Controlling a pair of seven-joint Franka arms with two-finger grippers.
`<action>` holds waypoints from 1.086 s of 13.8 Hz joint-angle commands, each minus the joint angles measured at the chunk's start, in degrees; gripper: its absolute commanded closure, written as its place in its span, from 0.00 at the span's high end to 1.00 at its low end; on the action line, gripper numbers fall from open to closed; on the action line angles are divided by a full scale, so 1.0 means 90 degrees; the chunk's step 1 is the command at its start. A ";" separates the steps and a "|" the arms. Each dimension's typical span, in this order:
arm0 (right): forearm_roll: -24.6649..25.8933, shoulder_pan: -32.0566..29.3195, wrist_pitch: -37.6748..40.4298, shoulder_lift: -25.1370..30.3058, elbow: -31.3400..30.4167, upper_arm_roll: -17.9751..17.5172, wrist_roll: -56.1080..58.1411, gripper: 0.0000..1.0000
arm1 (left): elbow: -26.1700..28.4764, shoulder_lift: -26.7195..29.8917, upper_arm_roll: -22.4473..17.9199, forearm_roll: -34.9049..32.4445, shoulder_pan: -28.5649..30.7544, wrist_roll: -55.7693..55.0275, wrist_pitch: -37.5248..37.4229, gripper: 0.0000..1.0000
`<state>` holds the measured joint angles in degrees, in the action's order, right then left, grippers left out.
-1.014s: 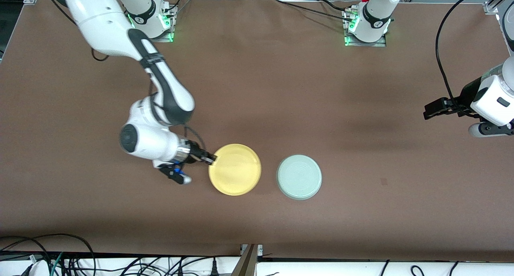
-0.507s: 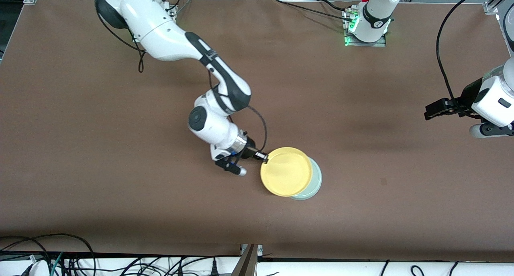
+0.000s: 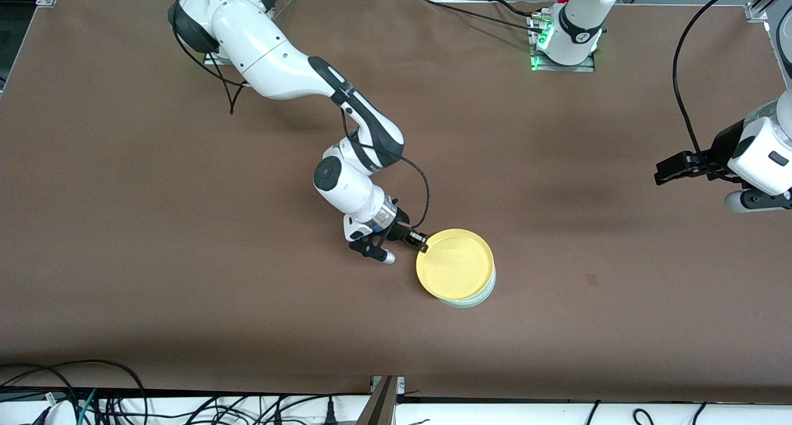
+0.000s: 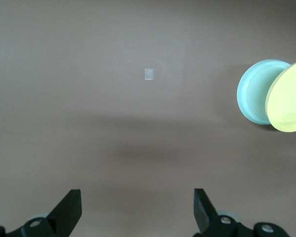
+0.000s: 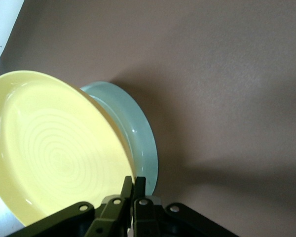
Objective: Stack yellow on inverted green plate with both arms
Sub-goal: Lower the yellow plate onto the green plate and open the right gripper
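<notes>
We note the right gripper (image 3: 421,244) clamped on the rim of the yellow plate (image 3: 456,263), pinching the edge that faces the right arm's end of the table. The plate is tilted and sits over the inverted green plate (image 3: 479,297), covering most of it; we cannot tell if the two touch. The left gripper (image 3: 665,170) waits over bare table (image 3: 185,227) at its own end, fingers (image 4: 70,210) spread wide, holding nothing.

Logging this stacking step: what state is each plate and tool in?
yellow plate: gripped at its rim, tilted, over the green plate.
green plate: inverted on the table, mostly covered.
right tool: shut on the yellow plate's rim.
left tool: open, empty, waiting over bare table.
</notes>
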<state>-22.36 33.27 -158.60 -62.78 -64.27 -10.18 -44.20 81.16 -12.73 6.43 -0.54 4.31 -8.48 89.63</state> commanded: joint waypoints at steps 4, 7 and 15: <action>-0.0103 0.0200 -0.0288 -0.0163 0.0315 -0.0011 0.0019 0.48 | -0.0082 -0.0001 -0.0021 0.0138 0.0019 0.0122 -0.0057 1.00; -0.0103 0.0337 -0.0308 -0.0143 0.0296 -0.0001 -0.0040 1.00 | -0.0082 -0.0011 -0.0021 0.0138 0.0019 0.0141 -0.0057 1.00; 0.1378 0.0328 0.2762 0.1212 0.0266 0.0985 0.0086 1.00 | -0.0082 -0.0001 -0.0021 0.0148 0.0010 0.0122 -0.0057 1.00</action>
<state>-14.67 36.02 -142.80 -57.46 -60.15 -3.13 -43.82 81.15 -12.73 6.43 -0.54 4.31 -8.48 89.64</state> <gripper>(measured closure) 0.000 0.000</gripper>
